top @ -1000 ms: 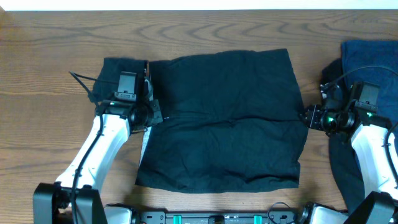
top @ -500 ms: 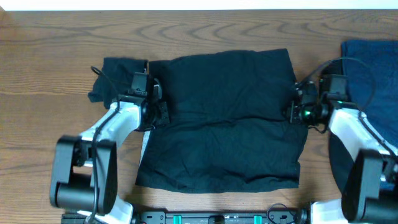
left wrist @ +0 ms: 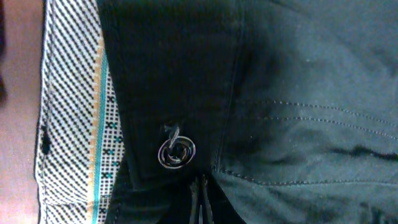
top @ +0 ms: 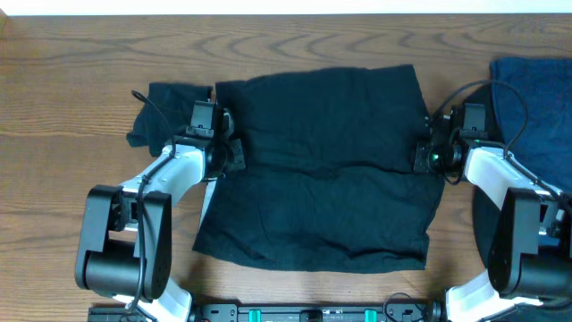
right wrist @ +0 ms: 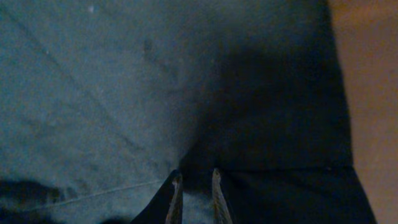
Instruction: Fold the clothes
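Observation:
A black garment (top: 322, 170) lies spread flat in the middle of the table, with a crease across its middle. My left gripper (top: 232, 154) is at its left edge. In the left wrist view the fingers (left wrist: 202, 194) are pinched together on the black cloth (left wrist: 298, 93), just below a metal button (left wrist: 177, 152) and beside the checked waistband lining (left wrist: 74, 106). My right gripper (top: 420, 159) is at the garment's right edge. In the right wrist view its fingers (right wrist: 194, 186) are close together with a fold of the dark cloth (right wrist: 112, 93) between them.
A dark cloth piece (top: 165, 107) lies left of the garment, behind my left arm. A blue cloth (top: 536, 98) lies at the far right under my right arm. Bare wooden table (top: 71, 197) shows around them.
Both grippers have come down onto the garment's left and right edges, the left one already shut. The garment's lower half has shifted slightly.

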`<act>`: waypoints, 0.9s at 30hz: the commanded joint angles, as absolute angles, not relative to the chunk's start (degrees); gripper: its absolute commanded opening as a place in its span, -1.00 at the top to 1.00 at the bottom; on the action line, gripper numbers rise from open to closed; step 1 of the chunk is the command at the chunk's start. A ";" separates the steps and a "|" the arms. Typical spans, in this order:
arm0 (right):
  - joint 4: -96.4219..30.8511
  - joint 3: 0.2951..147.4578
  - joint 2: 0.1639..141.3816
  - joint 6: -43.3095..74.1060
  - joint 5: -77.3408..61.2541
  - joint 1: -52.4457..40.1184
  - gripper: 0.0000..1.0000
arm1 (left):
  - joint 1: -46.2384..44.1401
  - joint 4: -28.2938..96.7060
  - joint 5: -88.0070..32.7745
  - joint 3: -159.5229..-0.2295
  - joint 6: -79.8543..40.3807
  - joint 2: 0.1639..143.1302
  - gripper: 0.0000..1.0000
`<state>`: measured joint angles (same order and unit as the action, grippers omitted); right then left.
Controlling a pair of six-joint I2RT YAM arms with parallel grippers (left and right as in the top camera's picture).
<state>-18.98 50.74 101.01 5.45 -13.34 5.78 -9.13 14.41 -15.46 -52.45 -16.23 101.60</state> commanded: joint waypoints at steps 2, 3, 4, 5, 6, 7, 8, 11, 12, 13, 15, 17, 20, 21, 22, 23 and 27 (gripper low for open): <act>-14.79 49.80 105.25 6.90 -5.65 5.65 0.68 | -9.08 9.52 -12.34 -51.88 -13.19 102.87 0.88; -13.23 49.80 105.25 7.07 -4.97 5.65 0.68 | -9.10 8.01 -12.34 -51.88 -12.36 102.87 0.88; -11.79 49.80 105.25 7.62 -4.19 5.65 0.69 | -9.08 6.61 -12.34 -51.88 -11.73 102.87 0.88; -10.28 49.80 105.25 7.70 -3.79 5.65 0.68 | -9.08 5.39 -12.34 -51.88 -11.18 102.87 0.88; -9.13 49.80 105.25 7.70 -3.84 5.65 0.67 | -9.08 4.43 -12.32 -51.88 -10.90 102.87 0.88; -7.94 49.80 105.25 7.70 -3.90 5.65 0.63 | -9.08 3.31 -12.34 -51.88 -10.74 102.87 0.88; -7.33 49.80 105.25 7.70 -4.03 5.65 0.61 | -9.08 2.92 -12.34 -51.88 -10.74 102.87 0.89; -5.58 49.82 105.23 7.68 -7.31 5.61 0.51 | -9.08 2.33 -12.38 -52.27 -10.74 102.87 0.87; -4.89 49.89 105.10 7.68 -8.80 5.61 0.46 | -9.08 2.61 -12.40 -52.71 -10.74 102.69 0.89; -4.45 50.02 104.75 7.68 -10.13 5.61 0.37 | -9.10 3.29 -12.43 -53.34 -10.74 102.26 0.88; -4.29 50.70 103.31 7.68 -11.79 5.61 0.21 | -9.10 5.67 -12.43 -54.94 -10.74 100.07 0.88; -5.28 51.57 101.03 7.70 -12.78 5.61 0.03 | -9.08 8.93 -12.43 -56.58 -10.79 97.01 0.88; -13.30 53.93 95.13 9.04 -11.03 5.76 -0.11 | -9.08 14.74 -12.43 -58.17 -11.27 90.80 0.88; -17.12 54.72 92.84 9.93 -10.07 5.87 -0.13 | -9.08 16.58 -12.40 -58.17 -11.53 88.51 0.88; -21.34 55.42 90.15 10.66 -9.19 6.02 -0.14 | -9.08 18.76 -12.38 -58.17 -11.92 86.30 0.88; -25.10 55.90 87.35 11.35 -8.43 6.37 -0.14 | -9.08 21.08 -12.38 -58.17 -12.53 84.09 0.88; -38.85 56.34 76.07 17.91 -7.22 7.88 -0.15 | -9.10 29.98 -12.40 -58.15 -16.45 77.76 0.88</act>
<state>-34.79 55.24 82.26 12.36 -8.93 6.66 -9.13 27.14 -12.93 -57.80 -13.34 79.99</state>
